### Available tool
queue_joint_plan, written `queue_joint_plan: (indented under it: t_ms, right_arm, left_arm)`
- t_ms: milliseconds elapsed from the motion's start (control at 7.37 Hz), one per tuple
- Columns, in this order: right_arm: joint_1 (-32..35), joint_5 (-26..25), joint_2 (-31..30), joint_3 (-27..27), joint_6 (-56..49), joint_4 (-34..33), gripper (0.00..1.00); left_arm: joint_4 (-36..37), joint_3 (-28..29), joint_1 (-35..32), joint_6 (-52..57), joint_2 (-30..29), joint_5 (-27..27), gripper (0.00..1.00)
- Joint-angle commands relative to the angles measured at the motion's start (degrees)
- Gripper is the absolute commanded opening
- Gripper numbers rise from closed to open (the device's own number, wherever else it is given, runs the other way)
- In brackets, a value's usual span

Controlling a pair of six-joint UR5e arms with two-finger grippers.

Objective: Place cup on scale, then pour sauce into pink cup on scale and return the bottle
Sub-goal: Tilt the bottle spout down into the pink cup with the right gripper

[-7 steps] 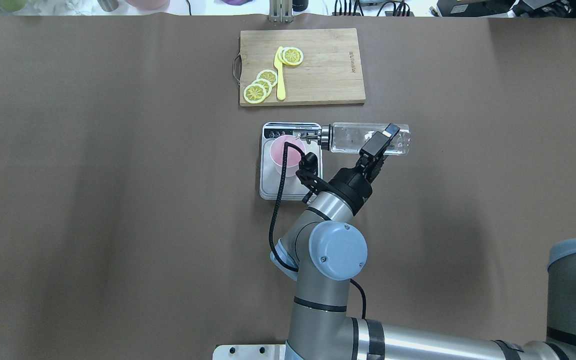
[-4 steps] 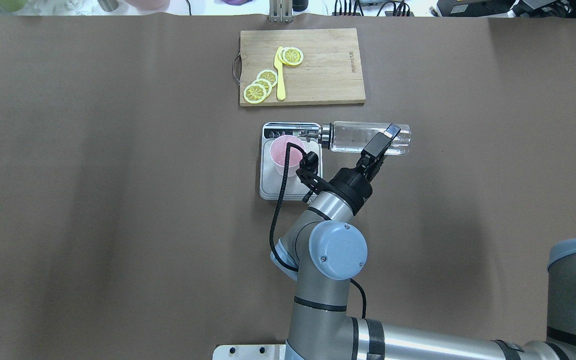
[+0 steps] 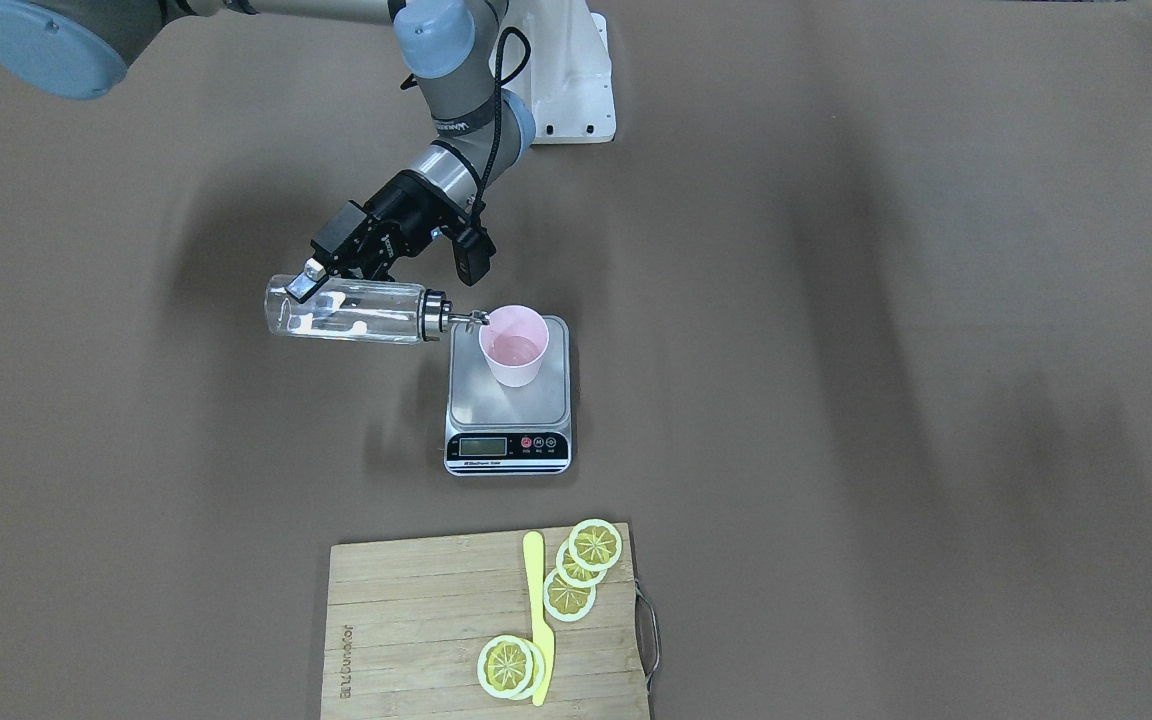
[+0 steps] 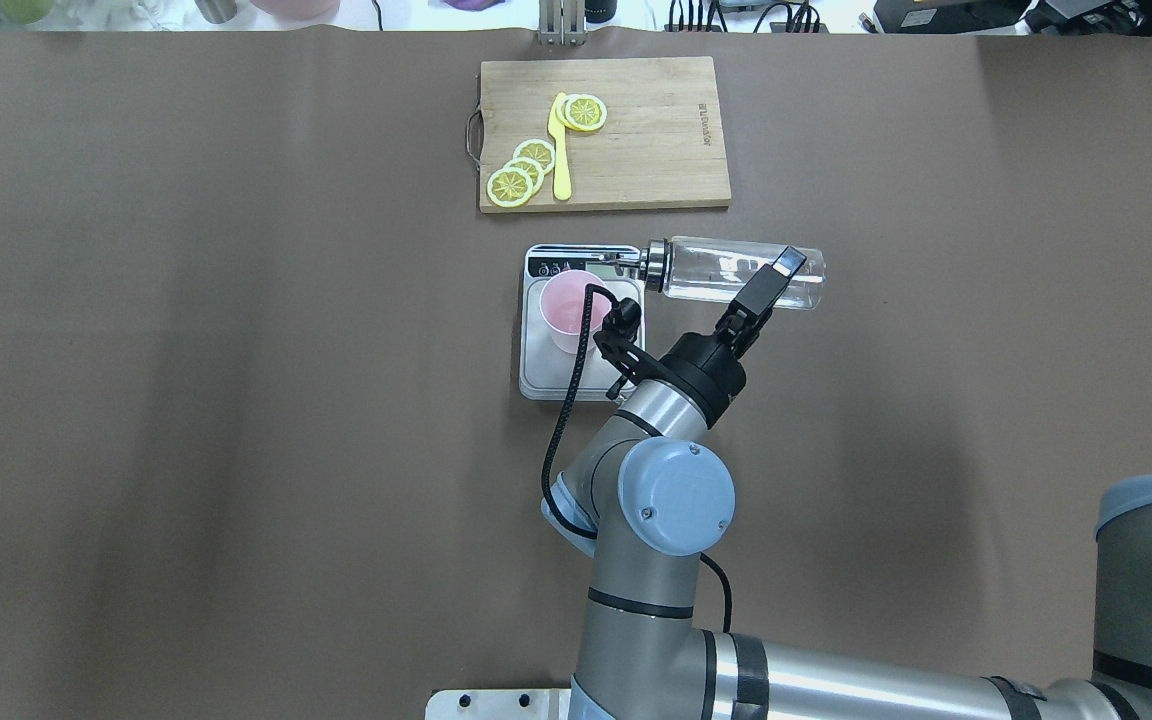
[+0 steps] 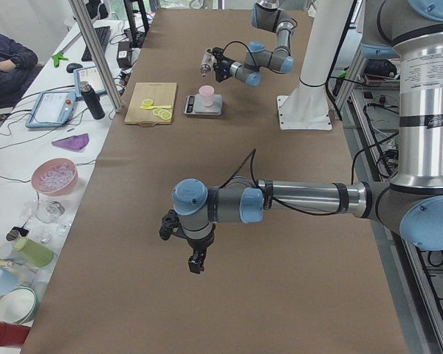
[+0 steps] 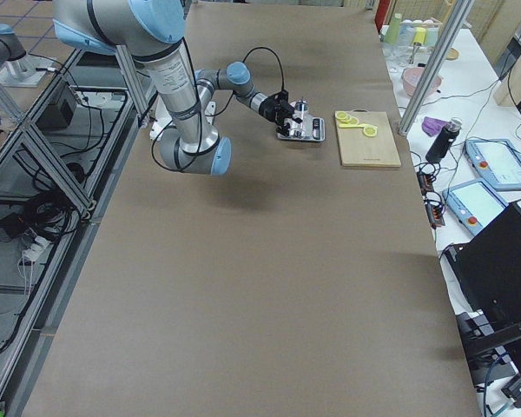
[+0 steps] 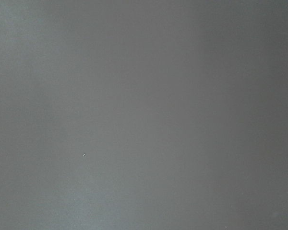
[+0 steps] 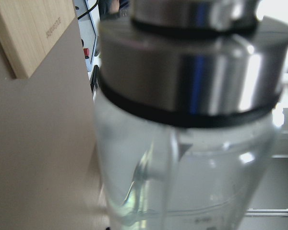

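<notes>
The display (image 3: 482, 446) on the scale (image 3: 506, 408) is unreadably small; the bottle (image 8: 182, 143) is blurred, cropped.

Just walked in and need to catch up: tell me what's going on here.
The right tool grips the glass bottle, tipped on its side with its spout by the rim of the pink cup standing on the scale. The left tool hangs over the table, far from all this.

The table (image 4: 236, 400) is covered in plain brown, and set right on it near the middle are the small grey scale (image 4: 539, 368) and, just past it on the side far from the robot, a wooden board (image 4: 656, 150), with a small gap left between them.
</notes>
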Motion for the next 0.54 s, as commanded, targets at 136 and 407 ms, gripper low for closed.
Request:
queue_joint_plan:
  t_ms: [136, 407]
  right_arm:
    - [0.60, 1.29, 0.57, 0.78, 2.54, 0.33, 0.00]
    - [1.13, 3.21, -0.13, 4.28, 3.17, 2.77, 0.00]
  left_arm:
    - [-0.35, -0.42, 0.00, -0.09, 0.00, -2.86, 0.98]
    - [-0.44, -0.33, 0.00, -0.09, -0.09, -2.97, 0.98]
